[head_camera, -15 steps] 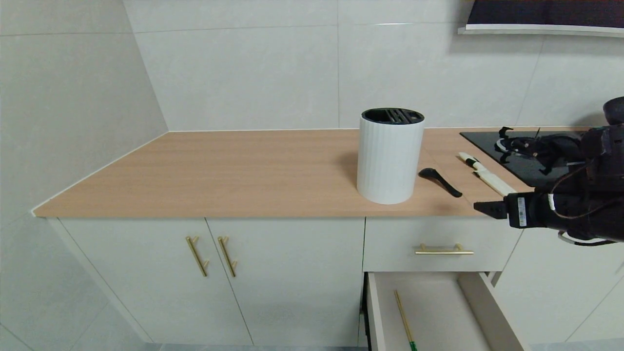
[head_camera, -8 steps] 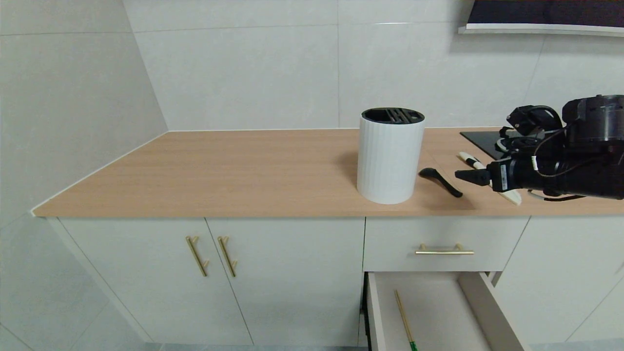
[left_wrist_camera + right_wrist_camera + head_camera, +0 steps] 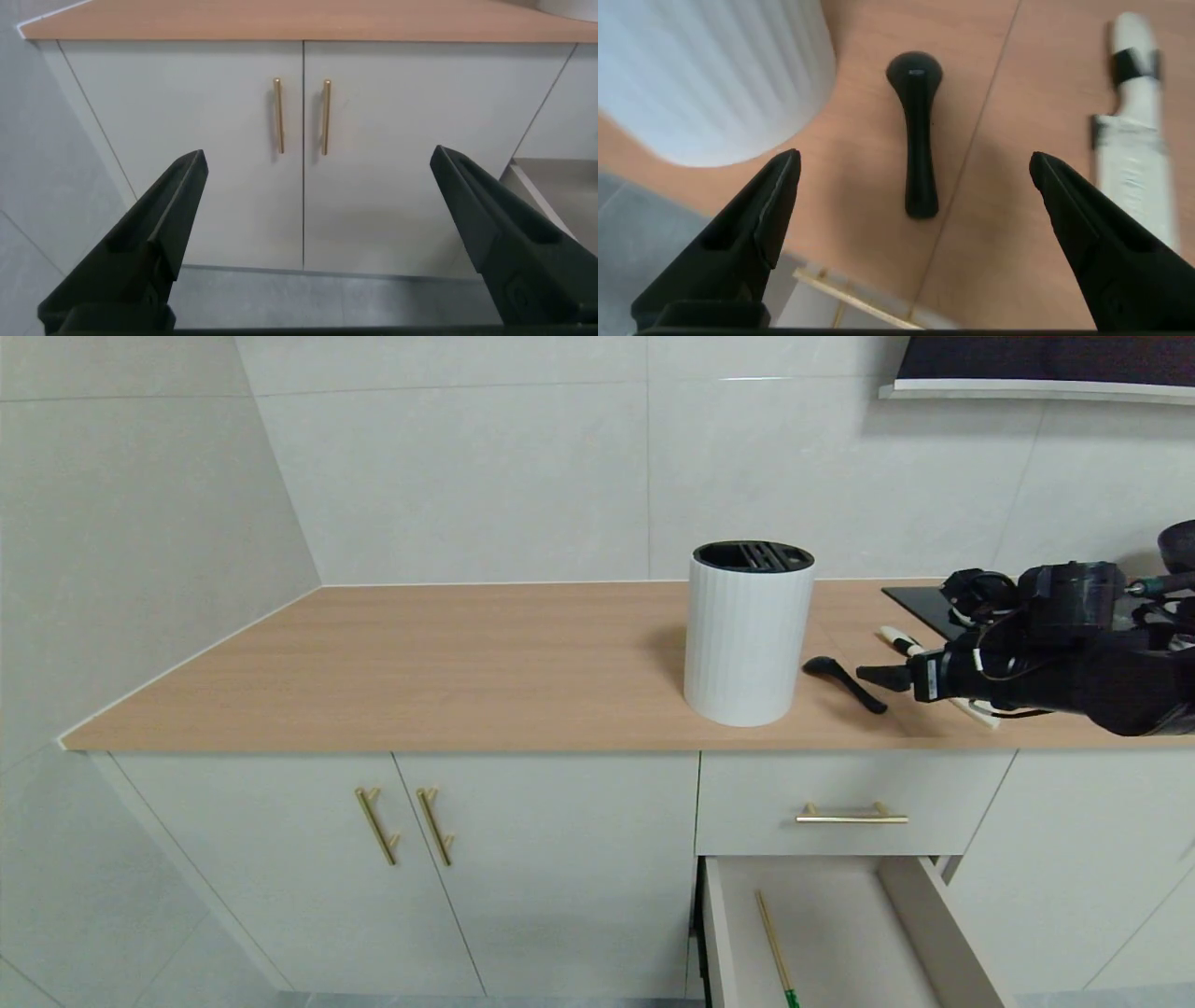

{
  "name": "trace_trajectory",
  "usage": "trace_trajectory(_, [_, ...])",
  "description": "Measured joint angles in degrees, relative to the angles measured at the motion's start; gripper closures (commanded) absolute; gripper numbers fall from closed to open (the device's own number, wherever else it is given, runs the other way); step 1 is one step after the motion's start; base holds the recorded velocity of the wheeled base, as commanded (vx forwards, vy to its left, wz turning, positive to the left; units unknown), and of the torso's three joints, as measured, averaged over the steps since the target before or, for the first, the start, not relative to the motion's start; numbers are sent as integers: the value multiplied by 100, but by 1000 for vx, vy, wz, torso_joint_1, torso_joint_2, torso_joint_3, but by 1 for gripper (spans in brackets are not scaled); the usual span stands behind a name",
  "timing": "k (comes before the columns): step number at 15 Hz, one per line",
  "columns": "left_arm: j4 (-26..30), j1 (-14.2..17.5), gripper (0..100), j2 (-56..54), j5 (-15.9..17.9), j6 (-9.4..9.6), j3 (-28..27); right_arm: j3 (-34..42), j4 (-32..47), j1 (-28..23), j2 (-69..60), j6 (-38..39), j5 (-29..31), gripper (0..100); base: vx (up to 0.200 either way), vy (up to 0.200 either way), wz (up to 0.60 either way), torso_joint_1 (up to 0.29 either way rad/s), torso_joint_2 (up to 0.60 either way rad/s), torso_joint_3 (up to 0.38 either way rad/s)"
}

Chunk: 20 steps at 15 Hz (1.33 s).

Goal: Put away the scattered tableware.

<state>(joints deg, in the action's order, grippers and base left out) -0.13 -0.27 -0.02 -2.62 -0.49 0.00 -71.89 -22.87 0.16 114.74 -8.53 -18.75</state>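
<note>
Right of centre, I hold my right gripper (image 3: pixel 887 679) wide open above the black spoon (image 3: pixel 843 682), presumably to straddle its handle.

The light wood-grain countertop (image 3: pixel 448 663) carries a tall white ribbed cylindrical holder with a black slotted top (image 3: pixel 747 644), standing upright toward its right end. Just right of the holder a small black plastic spoon (image 3: pixel 843 683) lies flat on the wood. Farther right a white knife with a black band (image 3: pixel 898 640) lies near the black glass cooktop (image 3: pixel 920 604).
</note>
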Motion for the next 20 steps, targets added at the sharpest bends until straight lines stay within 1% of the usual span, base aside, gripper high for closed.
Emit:
trace_trajectory(2, [-2, 0, 0, 0, 0, 0, 0, -68, -222, 24, 312, -5, -5, 0, 0, 0, 0, 0, 0, 0])
trace_trajectory(7, [-2, 0, 0, 0, 0, 2, 0, -167, -294, 118, 758, 0, 17, 0, 0, 0, 0, 0, 0, 0])
trace_trajectory(14, [-2, 0, 0, 0, 0, 2, -2, -261, -346, 122, 992, 9, 20, 0, 0, 0, 0, 0, 0, 0])
trace_trajectory(15, [-2, 0, 0, 0, 0, 0, 0, -272, -346, 122, 1012, 9, 22, 100, 0, 0, 0, 0, 0, 0])
trace_trajectory(20, [-2, 0, 0, 0, -2, 0, 0, -280, -356, 155, 1064, 13, 20, 100, 0, 0, 0, 0, 0, 0])
